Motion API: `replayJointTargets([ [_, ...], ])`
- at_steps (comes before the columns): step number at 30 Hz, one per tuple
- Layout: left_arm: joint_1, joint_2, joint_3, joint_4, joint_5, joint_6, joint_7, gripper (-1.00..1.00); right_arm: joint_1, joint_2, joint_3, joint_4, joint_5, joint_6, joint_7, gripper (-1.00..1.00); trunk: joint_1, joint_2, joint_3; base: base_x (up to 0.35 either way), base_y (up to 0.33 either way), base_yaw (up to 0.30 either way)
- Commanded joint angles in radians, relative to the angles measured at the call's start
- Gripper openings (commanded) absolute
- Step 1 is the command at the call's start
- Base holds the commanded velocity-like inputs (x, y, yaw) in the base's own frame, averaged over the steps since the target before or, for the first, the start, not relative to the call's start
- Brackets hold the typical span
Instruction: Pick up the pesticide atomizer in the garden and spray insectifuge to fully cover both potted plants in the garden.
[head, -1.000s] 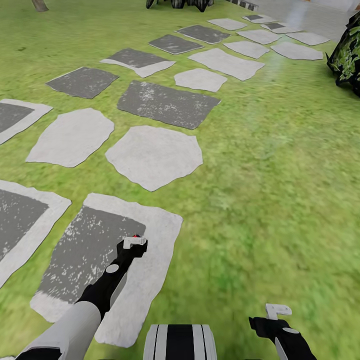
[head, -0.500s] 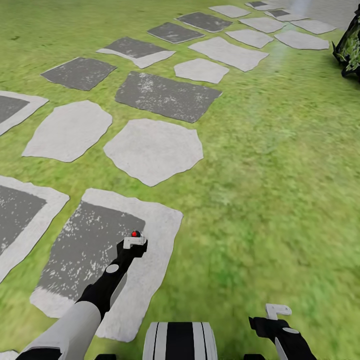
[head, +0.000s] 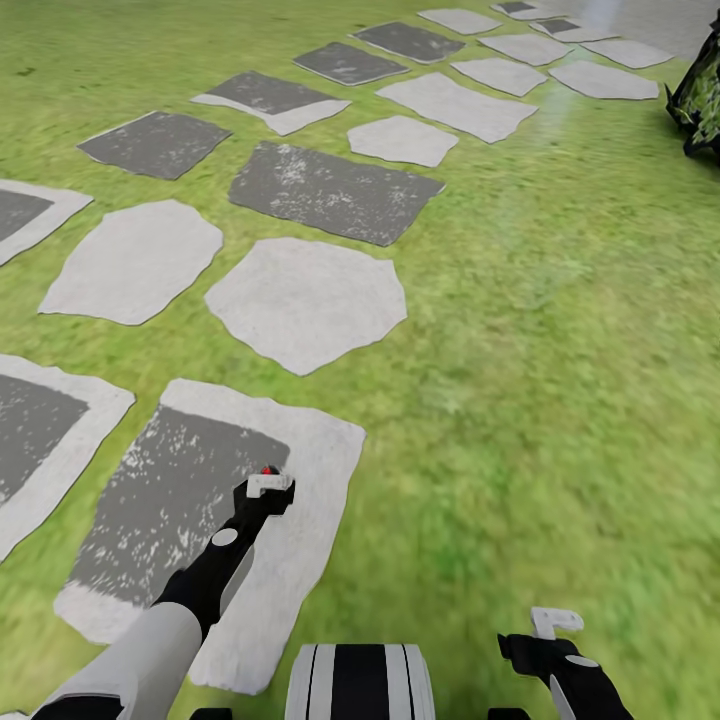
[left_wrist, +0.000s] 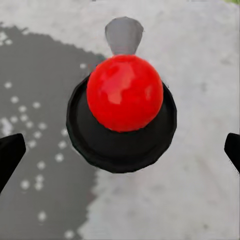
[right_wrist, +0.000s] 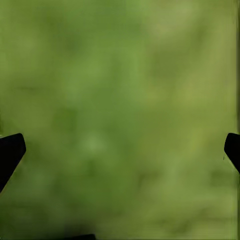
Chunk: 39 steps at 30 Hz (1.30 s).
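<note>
The pesticide atomizer (left_wrist: 125, 115) is seen from above in the left wrist view: a round black nozzle head with a red dot and a grey spout, over a grey stepping stone (head: 170, 500). In the head view only its red dot (head: 268, 469) peeks out just past my left gripper (head: 268, 487). That gripper (left_wrist: 120, 150) is centred over the atomizer, and its fingertips (left_wrist: 10, 152) stand wide apart, clear of the head. My right gripper (head: 556, 625) is open, low at the right over the grass (right_wrist: 120, 110). The potted plants are out of view.
Grey and pale stepping stones (head: 305, 300) run from the near left to the far right across the green lawn (head: 560, 380). A dark leafy bush (head: 703, 100) stands at the right edge. My striped base (head: 360, 685) is at the bottom.
The head view has shifted a little, so the stones sit slightly higher and further left. Both grippers keep their places in the picture, and the red dot stays at the left gripper.
</note>
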Motion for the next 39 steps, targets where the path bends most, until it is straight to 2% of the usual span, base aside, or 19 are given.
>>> replayJointTargets([
  [1, 0.000, 0.000, 0.001, 0.001, -0.006, -0.003, -0.001, 1.00, 0.000, 0.000, 0.000, -0.002, 0.000, 0.005, 0.000, 1.00, 0.000, 0.000, -0.001, 0.152, 0.000, 0.000],
  [39, 0.000, 0.000, 0.001, 0.001, -0.006, -0.003, -0.002, 1.00, 0.000, 0.000, -0.001, -0.002, -0.001, 0.005, 0.002, 1.00, 0.000, 0.000, 0.007, 0.008, 0.000, 0.000],
])
